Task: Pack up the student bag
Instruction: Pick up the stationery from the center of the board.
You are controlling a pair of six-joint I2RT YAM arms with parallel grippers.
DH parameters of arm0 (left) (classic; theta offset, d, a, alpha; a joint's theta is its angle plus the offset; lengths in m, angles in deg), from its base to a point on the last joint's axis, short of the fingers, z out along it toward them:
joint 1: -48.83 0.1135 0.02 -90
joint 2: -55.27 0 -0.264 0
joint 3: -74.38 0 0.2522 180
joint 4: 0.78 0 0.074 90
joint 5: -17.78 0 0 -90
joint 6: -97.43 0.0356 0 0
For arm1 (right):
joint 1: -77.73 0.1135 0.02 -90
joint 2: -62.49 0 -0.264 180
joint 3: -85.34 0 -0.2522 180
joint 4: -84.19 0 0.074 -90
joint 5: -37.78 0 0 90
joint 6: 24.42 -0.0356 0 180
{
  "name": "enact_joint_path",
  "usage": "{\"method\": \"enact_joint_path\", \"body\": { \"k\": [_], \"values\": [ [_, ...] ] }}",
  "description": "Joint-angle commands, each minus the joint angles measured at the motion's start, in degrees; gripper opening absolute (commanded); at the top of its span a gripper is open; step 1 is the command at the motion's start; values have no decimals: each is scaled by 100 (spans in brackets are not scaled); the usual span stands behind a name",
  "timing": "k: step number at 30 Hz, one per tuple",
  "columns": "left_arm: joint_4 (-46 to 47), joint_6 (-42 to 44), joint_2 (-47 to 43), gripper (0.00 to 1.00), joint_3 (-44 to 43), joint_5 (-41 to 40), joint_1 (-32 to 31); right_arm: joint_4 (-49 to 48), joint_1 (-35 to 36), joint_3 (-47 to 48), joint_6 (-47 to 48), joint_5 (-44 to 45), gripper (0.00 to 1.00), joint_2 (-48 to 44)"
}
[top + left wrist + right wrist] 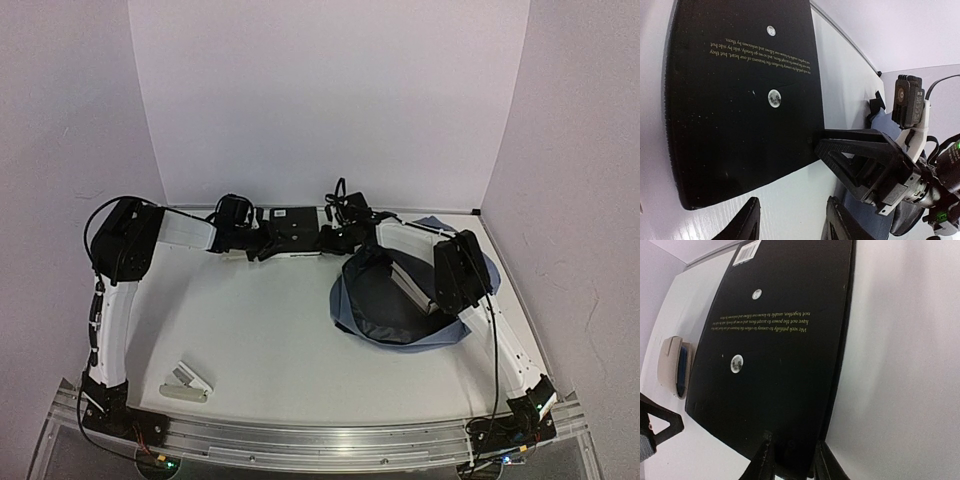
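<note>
1. Large soft blue-grey fabric backpack (365, 300) with dark grey lining; lies right of centre in the top view, on the white tabletop (270, 340), close to the right edge.
2. Slumped and rumpled, not upright; mouth gaping upward, with the dark lining ringed by a blue-grey rim along the left and lower sides.
3. Blue-grey corner pokes out at the upper right, toward the back wall.
4. Upper right part hidden from above.
5. Shows in the left wrist view (883, 121) as a small patch of blue-grey cloth at middle right, with a black bit just above it, and more of the cloth at lower right, below the other gripper.
</note>
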Motion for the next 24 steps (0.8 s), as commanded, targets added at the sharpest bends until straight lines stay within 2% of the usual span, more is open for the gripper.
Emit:
{"method": "enact_joint_path", "body": {
  "k": [1, 6, 10, 14, 19, 24],
  "values": [
    [215, -4, -278, 42, 249, 233, 3, -62, 280, -468, -40, -211, 21, -831],
    [298, 41, -872, 43, 979, -15, -27, -68, 343, -1108, -129, -16, 13, -1204],
    [-541, 390, -1105, 51, 834, -567, -21, -65, 342, -1404, -136, 131, 0, -1289],
    [-974, 568, -1153, 54, 627, -749, -19, -65, 344, -1871, -220, -16, 0, -1530],
    [-903, 586, -1493, 56, 839, -859, -19, -69, 350, -2441, -345, -385, 0, -2087],
    [-1002, 737, -2077, 67, 1073, -830, -35, -81, 441, -3062, -486, -833, 0, -2673]
  ]
}}
